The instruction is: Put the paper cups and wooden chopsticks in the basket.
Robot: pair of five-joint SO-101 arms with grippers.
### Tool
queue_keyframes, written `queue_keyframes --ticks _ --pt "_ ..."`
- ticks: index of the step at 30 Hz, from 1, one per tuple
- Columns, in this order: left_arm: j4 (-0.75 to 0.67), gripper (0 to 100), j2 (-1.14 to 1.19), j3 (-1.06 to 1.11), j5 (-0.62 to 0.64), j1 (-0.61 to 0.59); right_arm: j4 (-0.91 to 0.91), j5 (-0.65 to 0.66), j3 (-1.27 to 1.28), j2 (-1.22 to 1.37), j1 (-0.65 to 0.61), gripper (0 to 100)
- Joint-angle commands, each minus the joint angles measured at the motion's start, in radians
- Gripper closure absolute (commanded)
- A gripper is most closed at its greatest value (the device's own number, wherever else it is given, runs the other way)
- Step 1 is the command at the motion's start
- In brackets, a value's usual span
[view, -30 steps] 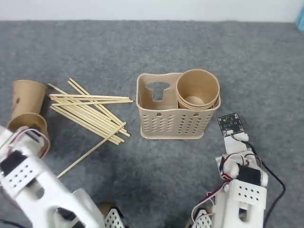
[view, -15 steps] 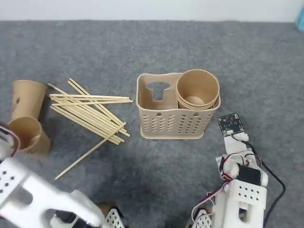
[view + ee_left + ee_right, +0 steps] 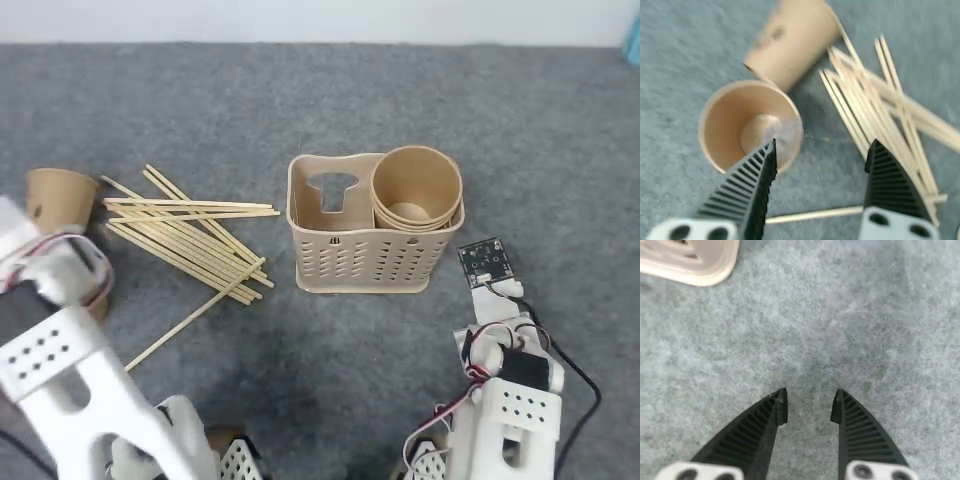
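The beige basket [image 3: 345,255] stands mid-table, with stacked paper cups [image 3: 415,185] in its right compartment. A pile of wooden chopsticks [image 3: 185,235] lies to its left. Farther left a paper cup [image 3: 60,195] lies on its side. In the left wrist view my left gripper [image 3: 822,150] is open above a second paper cup [image 3: 747,125] that shows its mouth, next to the lying cup [image 3: 790,40] and the chopsticks [image 3: 880,110]. My right gripper [image 3: 810,402] is open over bare carpet near the basket's corner [image 3: 695,260].
Grey carpet covers the table. One stray chopstick [image 3: 195,315] lies apart, nearer the front. The left arm [image 3: 55,330] covers the front left and the right arm [image 3: 505,375] sits at the front right, below the basket.
The left arm drew back toward the front left, uncovering the nearer cup, then came forward over it again. That cup has shifted a little; the right arm, basket, other cups and chopsticks have not moved.
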Motion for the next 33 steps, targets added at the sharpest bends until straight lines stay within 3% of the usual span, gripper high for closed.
queue_keyframes --ticks 1,7,16,22,33 --pt "-0.034 72 -0.005 0.015 -0.040 0.018 -0.004 0.014 0.000 -0.021 -0.001 83.7" --pt "0.032 72 0.049 -0.015 -0.043 0.015 -0.004 0.014 0.000 -0.021 -0.001 83.7" --pt "0.219 72 0.480 -0.303 -0.044 -0.006 -0.002 0.014 0.000 -0.021 -0.001 83.7" --pt "0.239 72 0.657 -0.435 -0.043 -0.069 -0.004 0.014 0.000 -0.021 -0.001 83.7" --pt "0.212 73 0.852 -0.441 -0.046 -0.083 -0.005 0.014 0.000 -0.021 -0.001 83.7"
